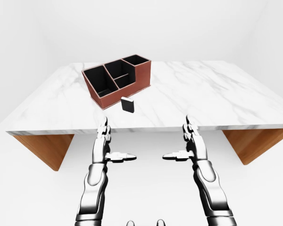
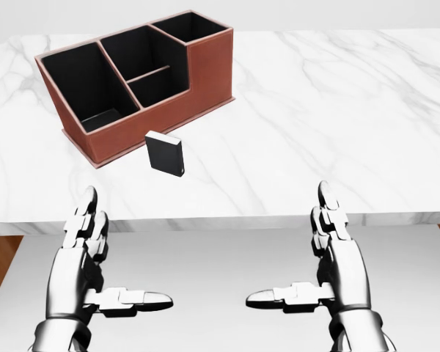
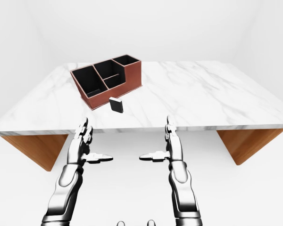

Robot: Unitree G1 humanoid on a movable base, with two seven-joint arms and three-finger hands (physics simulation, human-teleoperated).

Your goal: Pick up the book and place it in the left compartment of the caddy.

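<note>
A small black book (image 2: 165, 154) stands upright on the white marble table (image 2: 337, 110), just below the caddy in the head view. The brown caddy (image 2: 205, 62) with black insides sits at the upper left; its left compartment (image 2: 81, 84) is large and holds nothing. My left hand (image 2: 106, 257) is open below the table's near edge, fingers up and thumb pointing inward. My right hand (image 2: 315, 253) mirrors it at the lower right, also open. Neither hand touches the book.
The caddy also has a middle section split in two (image 2: 143, 66) and a taller right compartment (image 2: 189, 26). Wooden table supports (image 1: 47, 148) show under the table at both sides. White floor and walls surround the table.
</note>
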